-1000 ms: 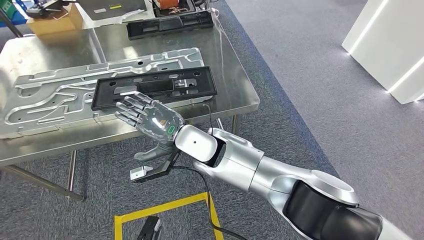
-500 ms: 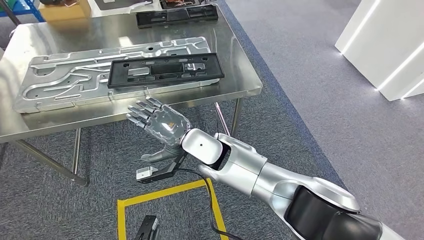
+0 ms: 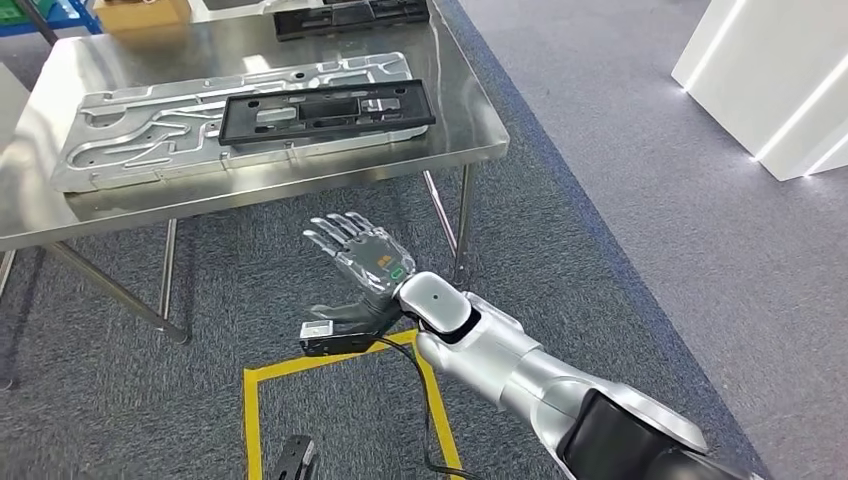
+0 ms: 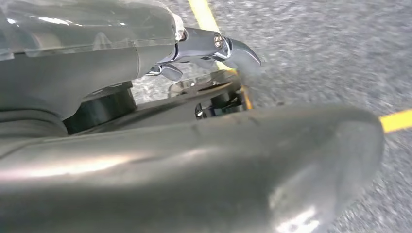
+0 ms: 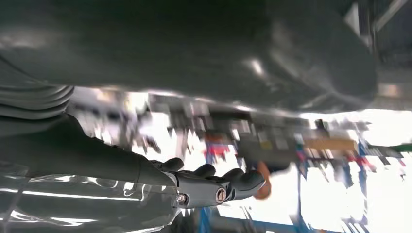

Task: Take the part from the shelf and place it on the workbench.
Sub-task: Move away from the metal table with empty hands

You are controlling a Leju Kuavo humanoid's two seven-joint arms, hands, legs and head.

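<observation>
The black rectangular part [image 3: 325, 110] lies flat on a silver machined plate [image 3: 130, 150] on the steel workbench [image 3: 480, 130]. My right hand [image 3: 365, 255] hovers over the carpet in front of the bench, below its edge, fingers spread, holding nothing and well apart from the part. In the right wrist view its dark fingers [image 5: 218, 187] stretch out against a blurred bright background. In the left wrist view my left hand [image 4: 214, 46] hangs over the floor with its fingertips slightly bent and nothing in it.
A second black part [image 3: 350, 17] and a cardboard box [image 3: 145, 12] sit at the bench's far end. Bench legs [image 3: 450, 215] stand near my right hand. Yellow floor tape [image 3: 300, 365] marks a square below it. A white wall panel [image 3: 770, 80] stands at the right.
My right hand has drawn back a little from the bench edge and sunk lower above the floor. The whole view has shifted, so the bench now lies farther away.
</observation>
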